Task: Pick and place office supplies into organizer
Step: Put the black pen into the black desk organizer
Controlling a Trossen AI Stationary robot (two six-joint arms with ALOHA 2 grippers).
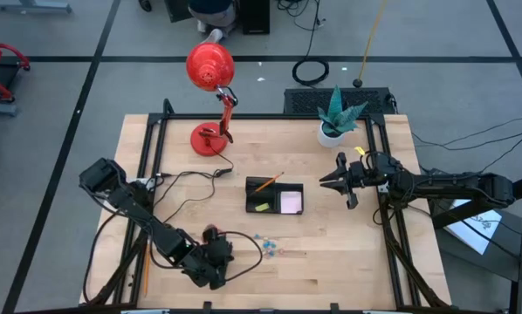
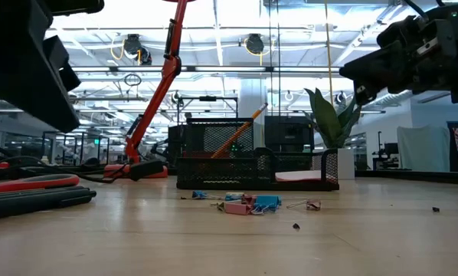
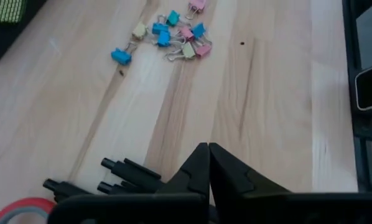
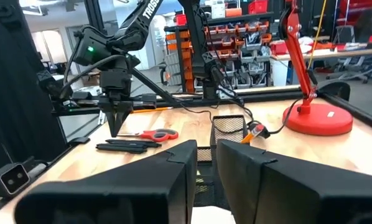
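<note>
Hovering over the black pens [image 4: 129, 145] and scissors [image 4: 153, 134], left gripper [image 3: 208, 163] fingers shut on nothing; risking a blunt press, skidding pens across the bench [image 1: 331, 253]. Right gripper [image 1: 331, 181] fingers nearly closed, empty.

Bright even ceiling light; soft shadows; low view foreground blurred.
</note>
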